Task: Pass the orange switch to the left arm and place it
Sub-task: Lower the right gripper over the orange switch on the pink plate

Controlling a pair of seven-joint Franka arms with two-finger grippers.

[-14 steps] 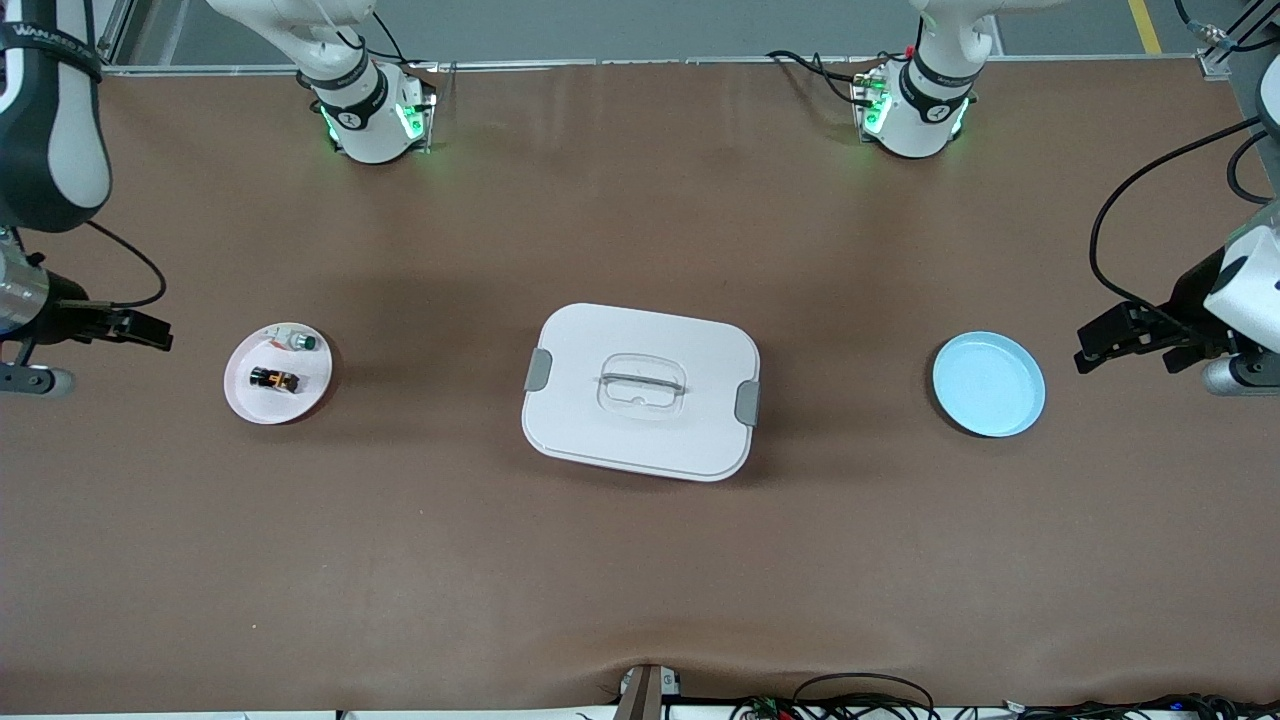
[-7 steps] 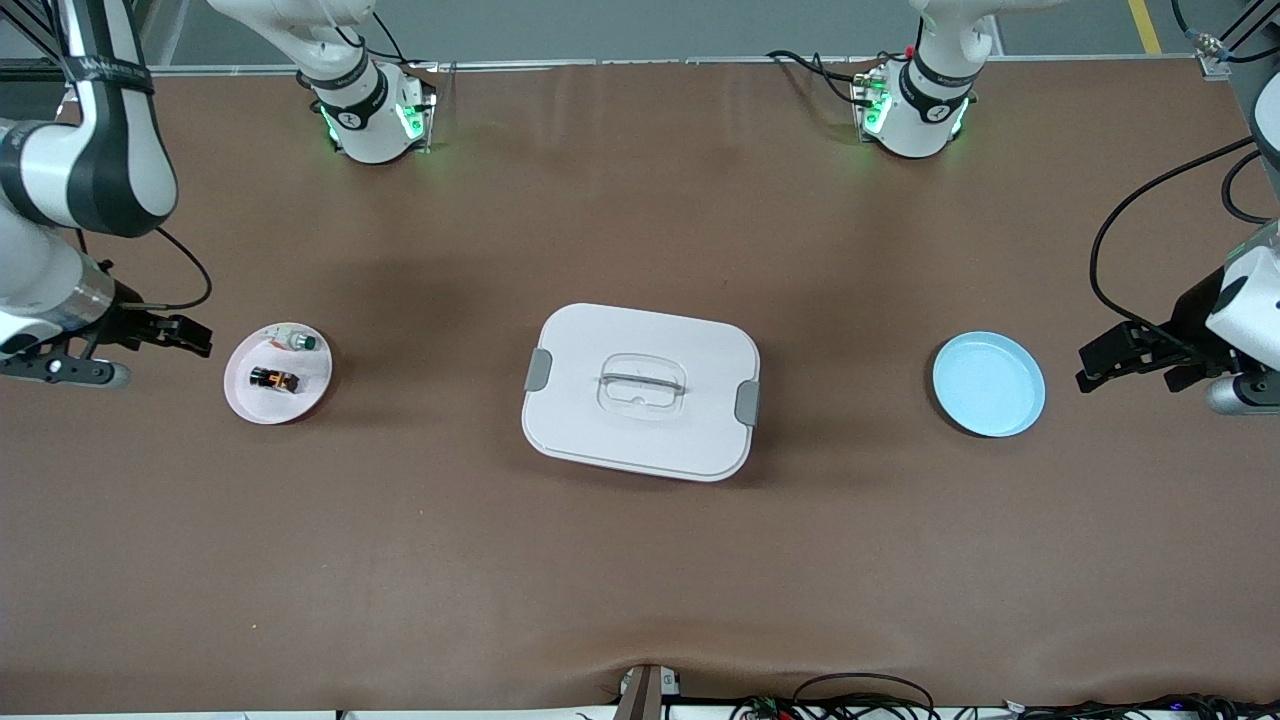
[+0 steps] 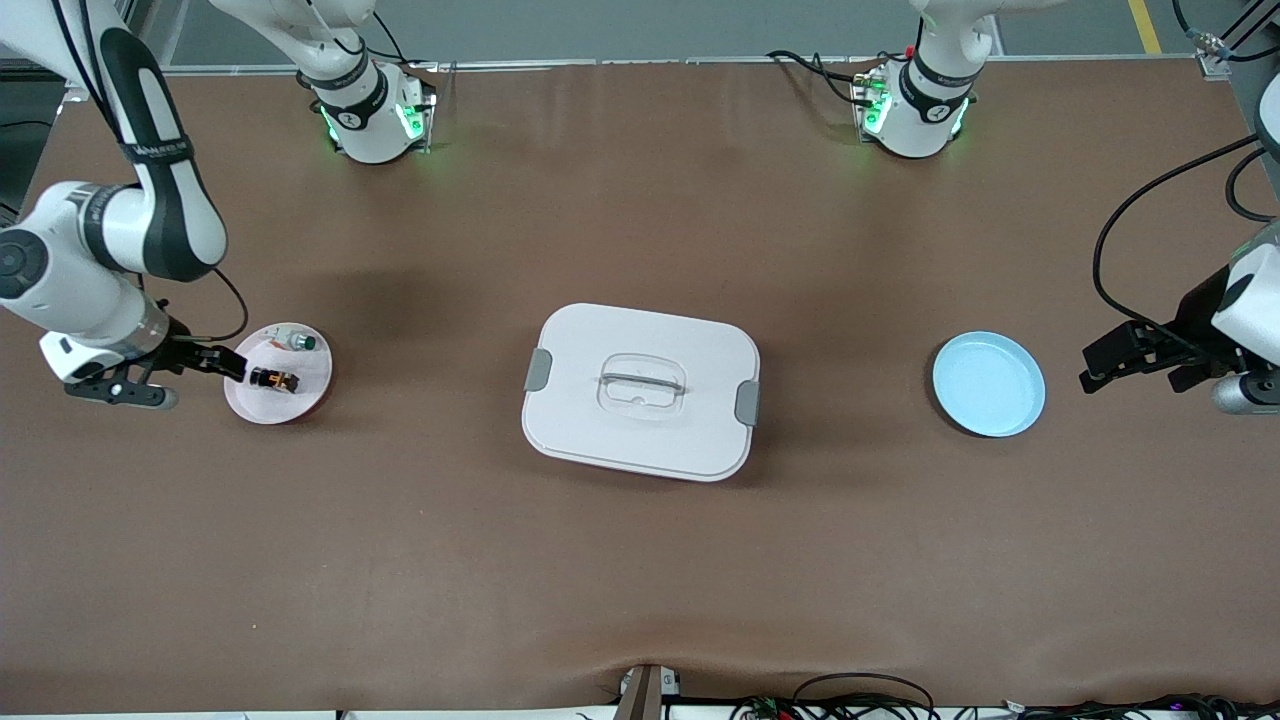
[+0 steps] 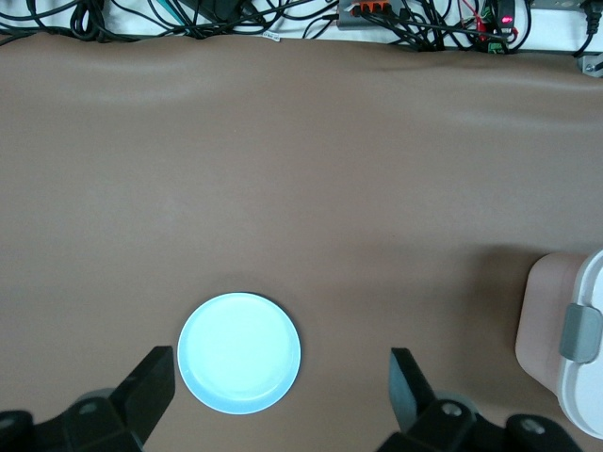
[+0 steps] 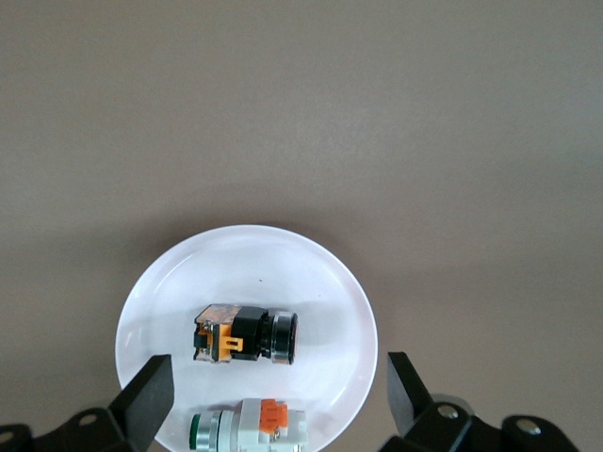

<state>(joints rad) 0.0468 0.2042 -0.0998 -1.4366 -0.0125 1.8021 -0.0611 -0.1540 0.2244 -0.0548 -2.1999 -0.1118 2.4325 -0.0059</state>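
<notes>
My right tool (image 3: 232, 366) hangs wide apart over the rim of the white plate (image 3: 310, 385). The orange switch (image 3: 273, 379) lies on that plate, at six o'clock from the green switch (image 3: 300, 342). The box (image 3: 640, 390) sits mid-table. My left tool (image 3: 1100, 358), apart too, waits at three o'clock from the blue plate (image 3: 988, 384).

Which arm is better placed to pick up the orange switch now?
The right: its open gripper hangs at the white plate holding the orange switch. The left gripper, also open, waits past the blue plate, with the box between.
</notes>
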